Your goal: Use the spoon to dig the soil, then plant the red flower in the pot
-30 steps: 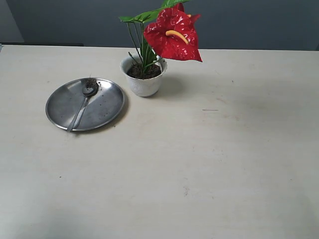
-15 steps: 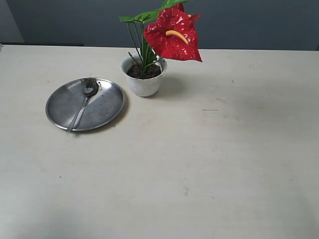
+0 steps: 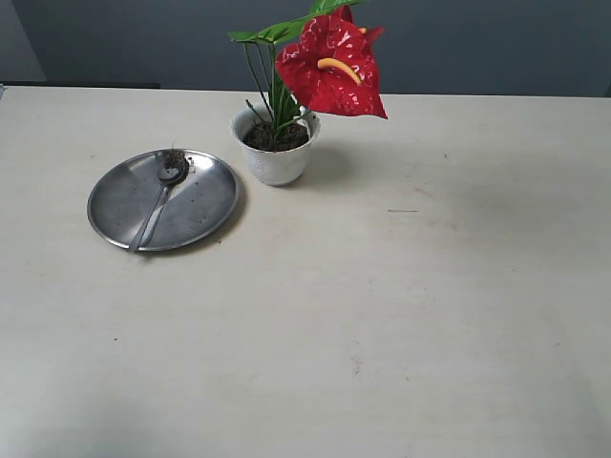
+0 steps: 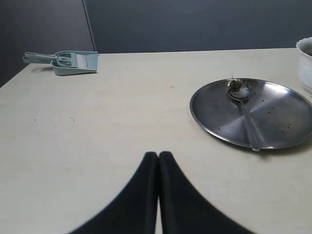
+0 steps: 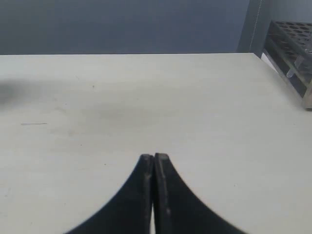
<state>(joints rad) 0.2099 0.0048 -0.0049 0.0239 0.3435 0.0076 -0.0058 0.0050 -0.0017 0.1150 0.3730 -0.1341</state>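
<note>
While the red flower (image 3: pixel 331 65) stands planted in the soil (image 3: pixel 276 137) of the pot (image 3: pixel 275 153), the spoon (image 3: pixel 159 199) lies on the steel plate (image 3: pixel 205 205) just beside it on the counter (image 3: pixel 382 315). Both grippers' fingers (image 4: pixel 146 180) (image 5: pixel 145 180) are pressed together, holding nothing, above bare counter.

Setting: laboratory-type workspace. Evidence: plain pale table (image 3: pixel 401 334), dark blue-grey backdrop wall (image 5: pixel 122 24), test-tube rack (image 5: pixel 292 58) at table edge; small green dustpan-and-brush set (image 4: pixel 66 62)
</note>
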